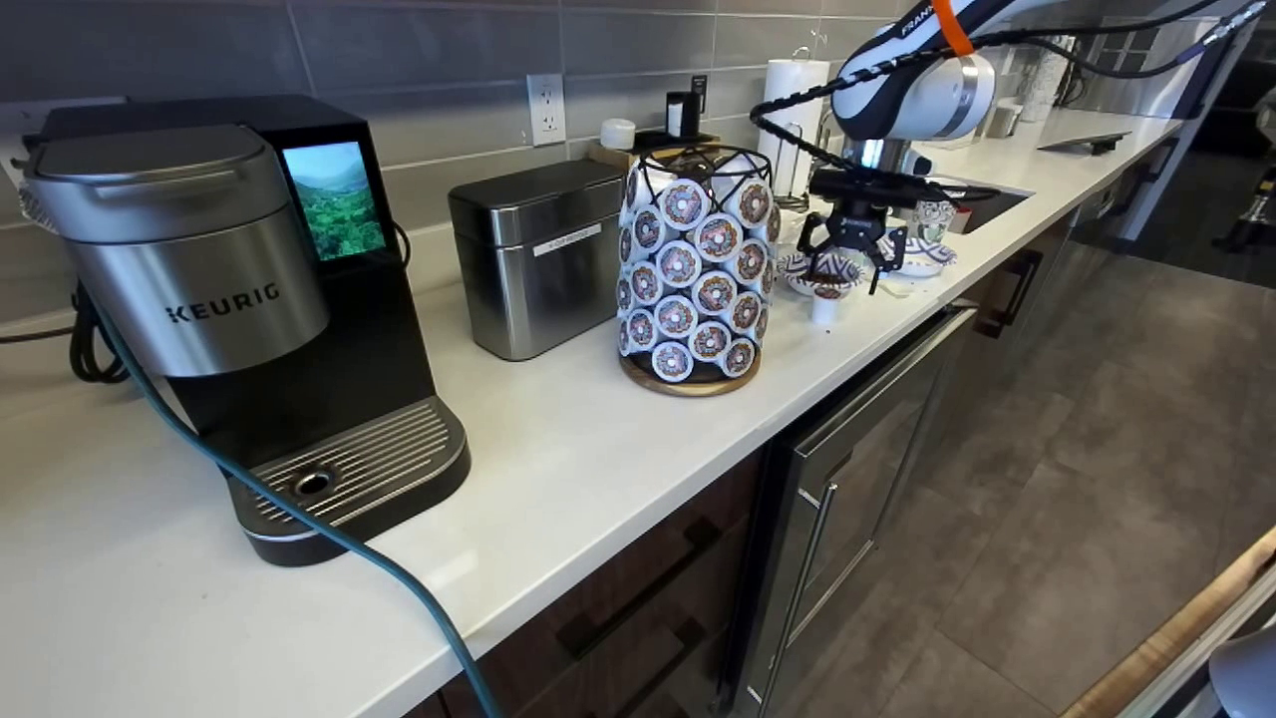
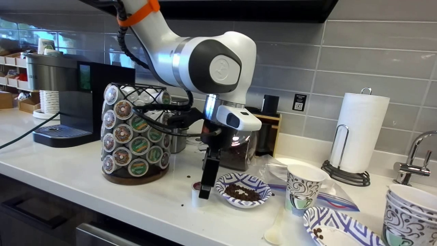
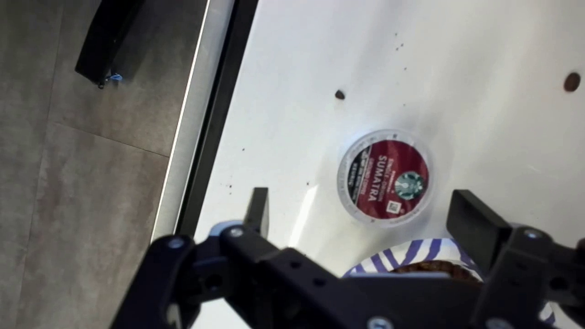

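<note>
A coffee pod with a dark red "Sumatra" lid stands upright on the white counter, and its white side shows in both exterior views. My gripper is open and empty, pointing down. In the wrist view the pod lies ahead of the gap between the fingers, touched by neither. In both exterior views the gripper is just above and beside the pod. A purple-and-white paper bowl holding dark coffee beans stands beside the pod; it is partly hidden behind the gripper in the wrist view.
A pod carousel stands near the arm, with a steel box and Keurig machine beyond. A paper cup, spoon, second bowl, cup stack and paper towels stand opposite. Loose beans lie about.
</note>
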### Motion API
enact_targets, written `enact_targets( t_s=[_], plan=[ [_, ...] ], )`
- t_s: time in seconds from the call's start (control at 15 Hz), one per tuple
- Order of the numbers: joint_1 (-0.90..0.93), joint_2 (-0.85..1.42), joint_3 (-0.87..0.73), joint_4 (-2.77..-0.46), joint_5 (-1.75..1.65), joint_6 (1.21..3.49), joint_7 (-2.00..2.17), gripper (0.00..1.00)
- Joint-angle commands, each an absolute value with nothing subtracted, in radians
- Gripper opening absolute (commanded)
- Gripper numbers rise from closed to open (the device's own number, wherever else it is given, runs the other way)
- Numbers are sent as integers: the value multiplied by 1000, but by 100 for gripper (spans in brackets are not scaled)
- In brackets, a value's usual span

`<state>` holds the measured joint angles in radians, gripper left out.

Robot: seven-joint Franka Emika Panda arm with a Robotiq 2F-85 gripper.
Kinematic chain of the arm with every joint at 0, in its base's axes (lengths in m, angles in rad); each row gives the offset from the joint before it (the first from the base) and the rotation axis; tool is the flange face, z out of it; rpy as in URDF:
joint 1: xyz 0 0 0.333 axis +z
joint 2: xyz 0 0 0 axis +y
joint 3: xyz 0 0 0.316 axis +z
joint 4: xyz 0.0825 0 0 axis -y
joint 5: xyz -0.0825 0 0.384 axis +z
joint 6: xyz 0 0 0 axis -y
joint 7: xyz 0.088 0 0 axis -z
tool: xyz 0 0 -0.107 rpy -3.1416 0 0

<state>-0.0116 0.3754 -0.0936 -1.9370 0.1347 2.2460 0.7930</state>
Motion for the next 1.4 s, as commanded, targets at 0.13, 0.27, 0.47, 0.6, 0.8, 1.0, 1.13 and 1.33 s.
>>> enact_targets(
  t_s=[0.13, 0.27, 0.47, 0.6, 0.8, 1.0, 1.13, 1.33],
  plan=[
    [-14, 414, -85, -1911, 194, 2231, 788, 100],
    [-13, 422, -85, -1906, 203, 2229, 789, 100],
    [-12, 433, -86, -1895, 209, 2226, 792, 97],
    [-12, 439, -87, -1888, 210, 2225, 790, 93],
    [-14, 447, -85, -1879, 214, 2221, 788, 68],
    [-13, 448, -88, -1874, 212, 2219, 790, 43],
    [-10, 445, -93, -1871, 202, 2217, 796, 29],
    [-9, 441, -97, -1865, 198, 2208, 800, 33]
  ],
)
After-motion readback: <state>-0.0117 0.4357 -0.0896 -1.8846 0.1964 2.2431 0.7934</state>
